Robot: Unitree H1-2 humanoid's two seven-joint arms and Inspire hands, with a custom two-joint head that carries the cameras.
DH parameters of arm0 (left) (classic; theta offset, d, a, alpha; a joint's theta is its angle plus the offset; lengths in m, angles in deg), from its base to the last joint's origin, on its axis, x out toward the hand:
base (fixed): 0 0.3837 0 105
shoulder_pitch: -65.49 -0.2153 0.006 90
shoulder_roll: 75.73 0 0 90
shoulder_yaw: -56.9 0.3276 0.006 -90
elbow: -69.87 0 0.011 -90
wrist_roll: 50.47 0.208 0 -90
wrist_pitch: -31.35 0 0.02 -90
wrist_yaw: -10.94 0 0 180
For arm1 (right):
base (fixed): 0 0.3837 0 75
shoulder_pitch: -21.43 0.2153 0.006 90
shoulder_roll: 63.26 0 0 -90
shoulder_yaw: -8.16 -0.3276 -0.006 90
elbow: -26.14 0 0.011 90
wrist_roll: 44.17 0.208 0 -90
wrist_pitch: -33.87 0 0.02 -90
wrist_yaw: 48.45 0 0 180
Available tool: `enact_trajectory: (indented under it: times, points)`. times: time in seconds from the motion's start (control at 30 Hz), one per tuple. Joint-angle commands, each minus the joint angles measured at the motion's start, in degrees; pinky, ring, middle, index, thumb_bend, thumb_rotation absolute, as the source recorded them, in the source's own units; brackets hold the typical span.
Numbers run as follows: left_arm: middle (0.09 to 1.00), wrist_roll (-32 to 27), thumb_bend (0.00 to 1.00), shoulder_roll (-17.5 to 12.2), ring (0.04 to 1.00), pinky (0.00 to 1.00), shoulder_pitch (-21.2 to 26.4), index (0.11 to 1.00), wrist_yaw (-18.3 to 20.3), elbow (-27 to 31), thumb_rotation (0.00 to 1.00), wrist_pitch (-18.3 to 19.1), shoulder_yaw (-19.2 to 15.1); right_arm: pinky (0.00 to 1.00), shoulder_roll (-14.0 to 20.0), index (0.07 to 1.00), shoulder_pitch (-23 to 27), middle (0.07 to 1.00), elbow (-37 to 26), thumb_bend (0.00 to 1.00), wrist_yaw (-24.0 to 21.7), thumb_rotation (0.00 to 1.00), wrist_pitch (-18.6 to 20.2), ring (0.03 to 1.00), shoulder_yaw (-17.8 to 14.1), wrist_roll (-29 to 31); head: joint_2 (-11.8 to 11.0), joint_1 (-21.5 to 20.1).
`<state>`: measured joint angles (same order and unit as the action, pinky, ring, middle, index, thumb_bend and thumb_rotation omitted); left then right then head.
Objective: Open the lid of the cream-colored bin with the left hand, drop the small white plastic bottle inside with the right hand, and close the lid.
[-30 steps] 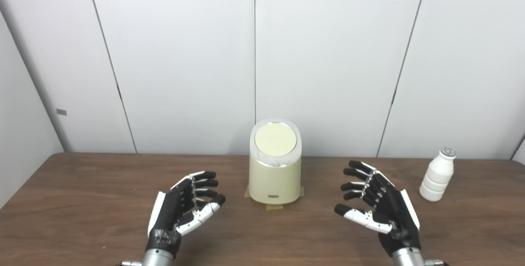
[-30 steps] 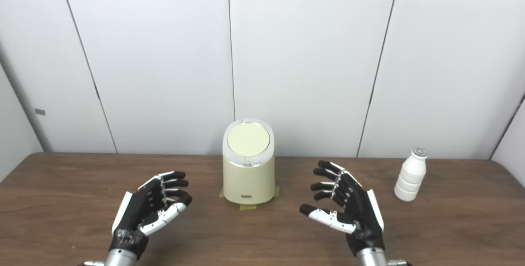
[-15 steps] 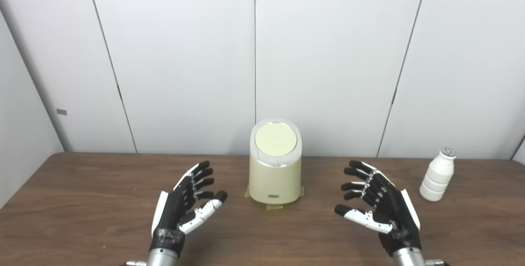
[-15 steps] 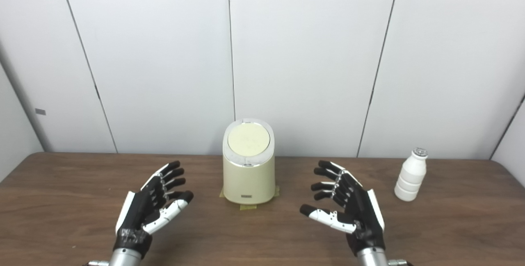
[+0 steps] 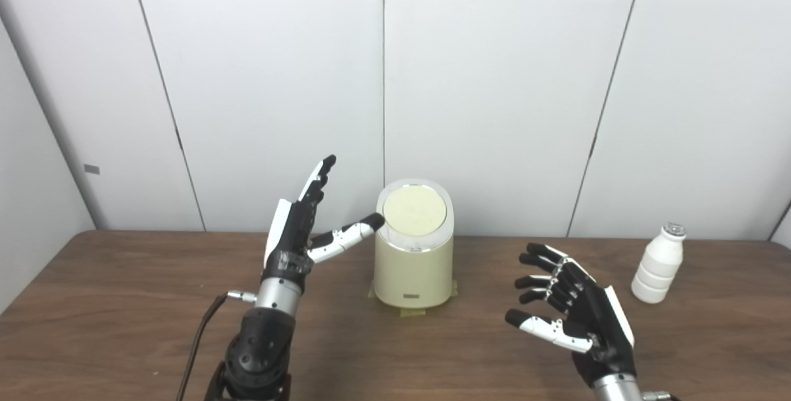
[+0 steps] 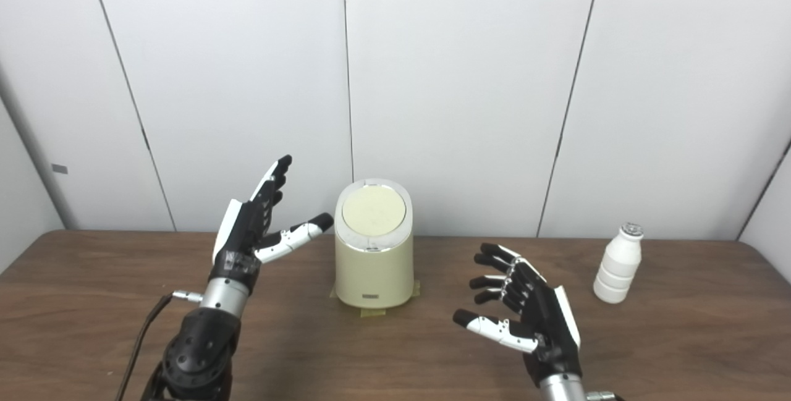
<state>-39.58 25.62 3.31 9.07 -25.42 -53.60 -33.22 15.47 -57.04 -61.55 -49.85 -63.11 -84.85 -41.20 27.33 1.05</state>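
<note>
left hand (image 5: pixel 296 228) raised — empty, lid (image 5: pixel 414 210) closed

Both hands, left hand (image 5: pixel 295 228) and right hand (image 5: pixel 581 314), are clad in black with white panels; silver wrists and a black cable (image 5: pixel 196 345) are seen.

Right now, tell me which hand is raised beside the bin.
The left hand: it is lifted, fingers spread and pointing up, thumb near the bin's rim. The right hand hangs low over the table, partly closed.
</note>
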Motion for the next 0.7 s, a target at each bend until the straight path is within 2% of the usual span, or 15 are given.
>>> enact_trajectory:
  times: [0.0, 0.07, 0.2, 0.67]
  points:
    - [1.000, 0.57, 0.93, -0.15, 1.000, 0.96, 4.19, 1.000, -0.98, -0.87, 0.35, -0.65, 0.15, 0.48, 0.16, 0.739, 1.81, 0.730, -1.48, 0.73, 0.03, 0.15, -1.49, 0.591, 0.03, -0.18, 0.09, -0.03]
    - [1.000, 0.40, 0.91, -0.17, 1.000, 0.94, 5.75, 1.000, -1.07, -2.96, 0.33, -0.95, 0.31, 0.48, -0.01, 0.735, 1.88, 0.727, -1.49, 0.73, -0.02, 0.14, -1.57, 0.589, 0.04, 0.05, 0.09, -0.17]
    - [1.000, 1.16, 0.91, -0.39, 1.000, 1.00, 8.12, 1.000, -1.60, -6.16, 0.32, -1.16, 0.94, 0.48, -0.18, 0.734, 1.94, 0.724, -1.20, 0.73, -0.23, 0.14, -1.98, 0.588, 0.04, 0.52, 0.12, -0.50]
    - [1.000, 3.12, 0.90, -0.56, 1.000, 1.00, 14.75, 1.000, -3.20, -17.39, 0.31, -3.88, 3.54, 0.49, -0.91, 0.738, 2.06, 0.720, -1.17, 0.73, -0.14, 0.13, -2.76, 0.582, -0.12, 0.96, 0.23, -1.42]
